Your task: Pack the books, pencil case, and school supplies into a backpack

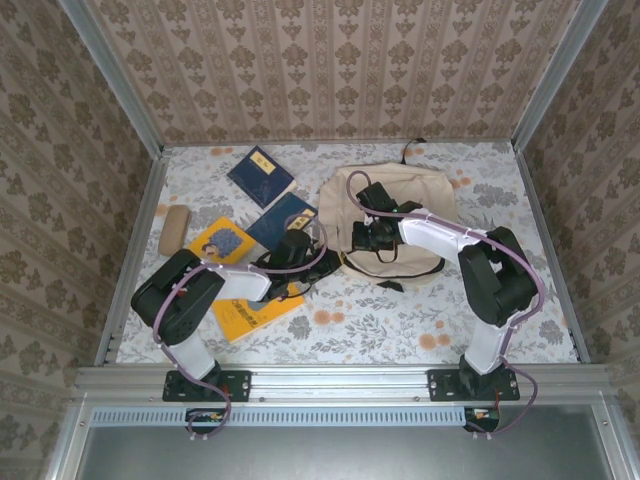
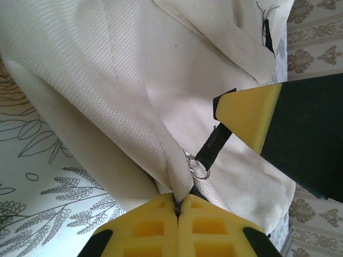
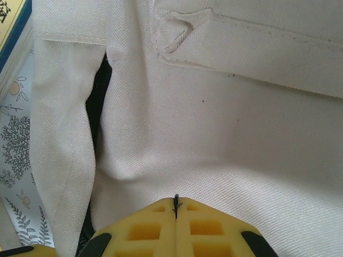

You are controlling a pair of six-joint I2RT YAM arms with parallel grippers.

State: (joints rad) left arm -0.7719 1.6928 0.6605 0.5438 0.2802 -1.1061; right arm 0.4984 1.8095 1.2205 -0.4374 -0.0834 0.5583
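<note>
**Both arms at the left near part of the backpack, before the mouth is opened.** The backpack [image 1: 440,195] lay on the table [image 1: 400,325], right of centre and toward the far edge. The left gripper [image 2: 177,202] was closed, its yellow pads pinching a raised fold of the cream fabric. A zip pull ring [image 2: 199,172] on a black tab hung just beside that fold. The right gripper [image 3: 176,203] reached in from the right across the bag. Its pads were pressed together, and black showed between their tips, so it appeared to be clamped on the black tab of the zip pull.

The deciding relation was the dark slit [image 3: 98,107] of the opening. In the right wrist view it lay to the left of the right jaws, and its long axis ran away from them. The two pinches were near each other, and the right one was on the zip pull itself. A pull on the tab, along the zip line, would therefore be what opened the mouth.

The contents waited outside the bag, to its left. The navy books [image 1: 260,175] lay toward the far edge, one of them just beside the bag. The yellow books [image 1: 250,312] lay nearer the near edge. The pencil case [image 1: 173,230] sat close to the left edge. All of these were nearer the left arm.
</note>
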